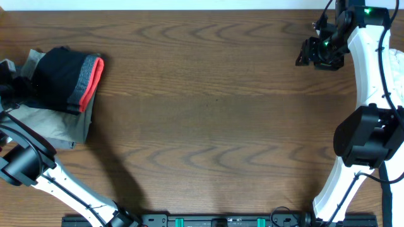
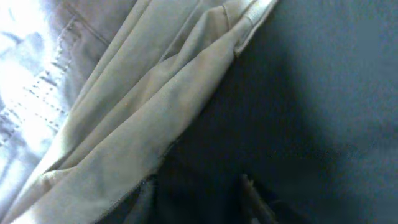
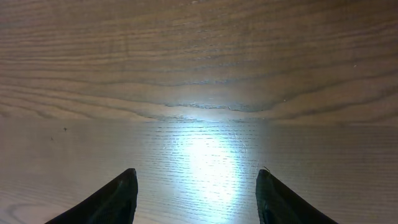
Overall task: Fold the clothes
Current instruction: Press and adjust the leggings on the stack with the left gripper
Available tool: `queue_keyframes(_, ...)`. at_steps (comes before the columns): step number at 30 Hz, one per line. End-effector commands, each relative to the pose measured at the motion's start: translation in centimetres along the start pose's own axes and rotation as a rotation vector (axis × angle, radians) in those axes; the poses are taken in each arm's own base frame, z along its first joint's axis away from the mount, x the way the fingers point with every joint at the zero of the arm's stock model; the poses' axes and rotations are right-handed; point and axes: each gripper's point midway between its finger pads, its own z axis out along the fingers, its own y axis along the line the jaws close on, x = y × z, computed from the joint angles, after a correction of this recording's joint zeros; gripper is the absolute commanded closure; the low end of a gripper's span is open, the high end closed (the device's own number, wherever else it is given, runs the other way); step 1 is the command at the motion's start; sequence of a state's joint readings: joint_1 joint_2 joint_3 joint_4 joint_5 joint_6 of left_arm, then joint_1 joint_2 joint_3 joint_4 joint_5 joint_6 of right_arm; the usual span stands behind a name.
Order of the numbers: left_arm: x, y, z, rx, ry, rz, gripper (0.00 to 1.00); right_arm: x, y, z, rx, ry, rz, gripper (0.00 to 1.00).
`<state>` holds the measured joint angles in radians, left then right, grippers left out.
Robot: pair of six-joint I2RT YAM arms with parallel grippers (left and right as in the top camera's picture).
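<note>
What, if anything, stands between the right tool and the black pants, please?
Nothing visible does. The right tool is open over the table at the far right; the black pants lie far left on tan trousers, with only wood between them.

table [image 1: 208, 94] dark wood, smooth, visible grain, glossy glare patch, black pants [image 1: 60, 79] matt soft cloth, khaki trousers [image 1: 57, 129] matt woven cloth, stitched seams, right gripper fingers [image 3: 118, 202] matt black
</note>
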<state>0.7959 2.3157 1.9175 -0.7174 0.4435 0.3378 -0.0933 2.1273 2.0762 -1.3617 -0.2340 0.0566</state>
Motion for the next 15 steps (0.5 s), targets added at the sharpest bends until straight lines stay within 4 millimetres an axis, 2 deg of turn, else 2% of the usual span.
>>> queue_keyframes(1, -0.6, 0.2, -0.3, 0.009, -0.018, 0.004, 0.73, 0.2, 0.3, 0.4, 0.001, 0.010, -0.019, 0.41)
queue_keyframes(2, -0.6, 0.2, -0.4, 0.009, -0.019, 0.003, 0.78, 0.2, 0.3, 0.4, 0.001, 0.010, -0.019, 0.41)
queue_keyframes(5, -0.6, 0.5, -0.5, 0.005, -0.021, -0.003, 0.81, 0.2, 0.3, 0.4, 0.001, 0.010, -0.018, 0.41)
queue_keyframes(6, -0.6, 0.7, -0.6, 0.004, -0.022, -0.009, 0.85, 0.2, 0.3, 0.4, 0.001, 0.010, -0.018, 0.41)
queue_keyframes(11, -0.8, 1.0, -1.8, -0.003, -0.032, -0.024, 0.87, 0.1, 0.3, 0.4, 0.001, 0.010, -0.019, 0.41)
queue_keyframes(15, -1.4, 0.4, -3.5, -0.009, -0.051, -0.018, 0.87, 0.1, 0.3, 0.4, 0.001, 0.008, -0.020, 0.41)
